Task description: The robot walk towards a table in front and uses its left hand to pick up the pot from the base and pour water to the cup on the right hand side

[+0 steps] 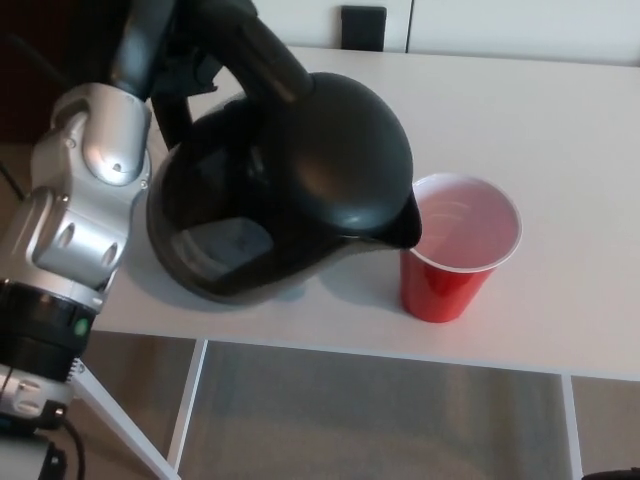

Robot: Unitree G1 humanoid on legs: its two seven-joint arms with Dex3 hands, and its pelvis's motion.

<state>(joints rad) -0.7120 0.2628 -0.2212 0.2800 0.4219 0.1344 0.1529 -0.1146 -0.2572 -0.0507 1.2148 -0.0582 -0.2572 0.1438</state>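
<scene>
The black pot [290, 190] hangs above the white table [560, 130], tilted to the right. Its spout [405, 225] reaches over the left rim of the red cup [455, 250]. My left hand [170, 45] is shut on the pot's handle at the top left, with the silver forearm [85, 210] below it. The cup stands upright near the table's front edge, white inside; no stream of water shows. Only a black tip of my right hand shows at the bottom right corner.
A small black object [362, 28] sits at the table's far edge against the white wall. A white table leg [120, 420] slants down at the lower left over grey floor [370, 415].
</scene>
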